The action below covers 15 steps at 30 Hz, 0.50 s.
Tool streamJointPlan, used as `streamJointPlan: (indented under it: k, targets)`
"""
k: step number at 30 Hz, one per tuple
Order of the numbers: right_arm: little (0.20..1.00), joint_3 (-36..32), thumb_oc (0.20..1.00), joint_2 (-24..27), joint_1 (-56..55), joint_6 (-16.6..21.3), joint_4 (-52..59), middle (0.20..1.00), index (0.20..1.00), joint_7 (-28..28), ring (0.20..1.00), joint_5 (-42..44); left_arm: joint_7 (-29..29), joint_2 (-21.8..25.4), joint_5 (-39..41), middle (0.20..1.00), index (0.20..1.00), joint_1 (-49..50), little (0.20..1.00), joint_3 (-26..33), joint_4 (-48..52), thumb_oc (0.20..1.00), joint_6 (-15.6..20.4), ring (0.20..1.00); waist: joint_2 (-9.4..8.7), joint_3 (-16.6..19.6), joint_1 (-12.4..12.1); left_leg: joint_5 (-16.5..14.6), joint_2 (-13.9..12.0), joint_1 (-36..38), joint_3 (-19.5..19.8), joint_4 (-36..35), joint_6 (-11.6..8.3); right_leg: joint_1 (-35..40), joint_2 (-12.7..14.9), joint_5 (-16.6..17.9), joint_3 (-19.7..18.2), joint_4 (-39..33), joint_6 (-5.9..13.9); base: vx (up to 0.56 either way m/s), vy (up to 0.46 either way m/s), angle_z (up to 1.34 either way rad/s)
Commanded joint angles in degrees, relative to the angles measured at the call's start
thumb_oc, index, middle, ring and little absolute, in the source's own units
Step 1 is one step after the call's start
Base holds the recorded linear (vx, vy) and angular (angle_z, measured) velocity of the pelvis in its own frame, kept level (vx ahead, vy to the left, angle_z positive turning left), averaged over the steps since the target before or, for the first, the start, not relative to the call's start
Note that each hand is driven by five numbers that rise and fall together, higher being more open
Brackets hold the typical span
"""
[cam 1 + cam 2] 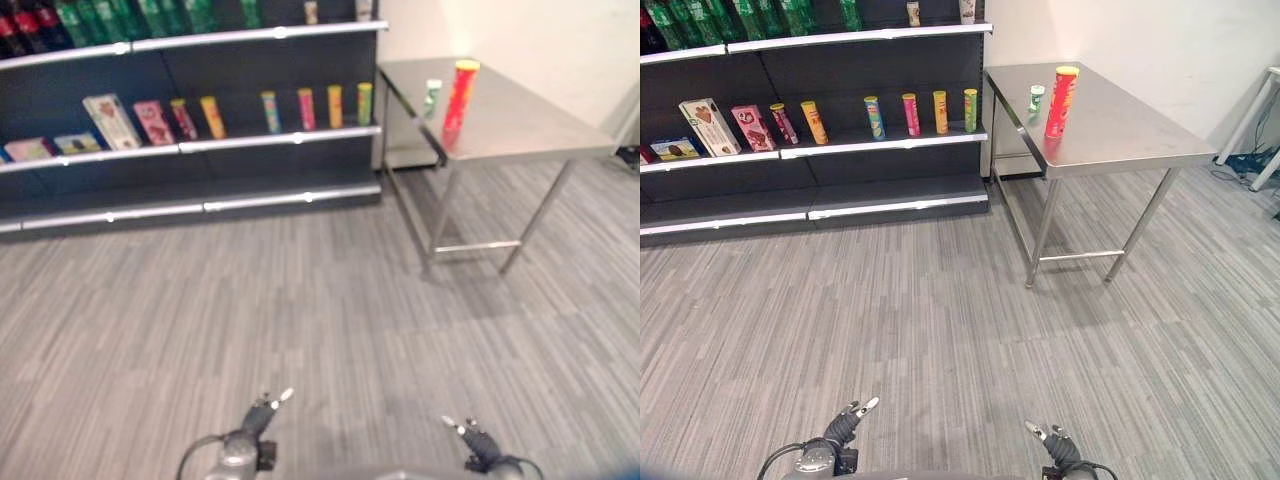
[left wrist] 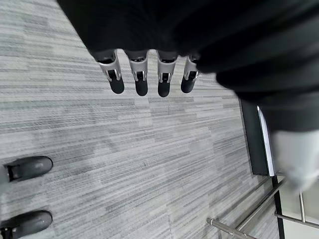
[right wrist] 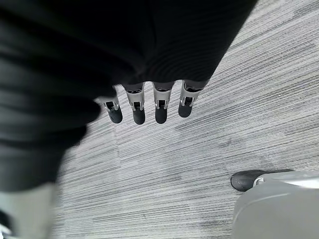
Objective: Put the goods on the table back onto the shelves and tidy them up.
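**Standing off, both hands empty, goods on the table ahead**

Hanging low at the robot's sides, the left hand and right hand held nothing. Each wrist view showed its own fingers straight and relaxed over bare carpet, nothing between them; same for the right fingers. Judgement: arms were parked like that because nothing was within reach.

Outward from the hands, open carpet came first. Well ahead of the right hand and off to its right stood the steel table. On it, near the front-left part of the top, a tall red can stood upright, with a small green-and-white cup just beside it on the shelf side. Whether the two touched I couldn't tell. Those looked like the goods to shelve.

Well ahead of the left hand ran the dark shelves, butted close to the table's left end. The middle shelf carried a row of upright cans, spaced apart, plus boxes further left. Bottles sat on the top shelf.

Judgement: task not started; next step was an approach to the table, and the red can probably belonged in that can row.
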<state>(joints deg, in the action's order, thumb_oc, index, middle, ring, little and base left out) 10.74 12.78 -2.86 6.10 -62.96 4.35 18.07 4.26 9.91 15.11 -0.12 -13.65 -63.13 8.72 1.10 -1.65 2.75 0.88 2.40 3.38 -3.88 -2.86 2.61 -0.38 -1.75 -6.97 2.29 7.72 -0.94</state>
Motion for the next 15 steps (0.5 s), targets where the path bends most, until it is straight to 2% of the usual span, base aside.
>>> streamJointPlan:
  k: [1,15]
  targets:
    - [1.0,2.0,1.0,1.1,3.2,2.2,0.5,1.0,1.0,0.5,1.0,-0.2,0.0,0.6,-0.3,1.0,1.0,-2.7,1.0,0.0,0.2,1.0,2.0,1.0,-2.1,-1.2,1.2,-4.6,-2.7,4.6,3.8,-2.1,-5.48,7.6,2.9,4.7,-3.0,-12.7,6.81,0.0,0.0,0.0]
    - [1.0,2.5,1.0,2.2,3.8,2.3,1.5,1.0,1.0,1.0,1.0,-2.1,0.8,0.7,0.2,1.0,1.0,-2.1,1.0,1.2,-0.6,1.0,2.2,1.0,-2.57,-1.3,0.2,-4.2,-2.5,3.9,4.2,-2.1,-5.42,7.3,3.2,4.9,-2.4,-12.7,7.04,0.0,0.0,0.0]
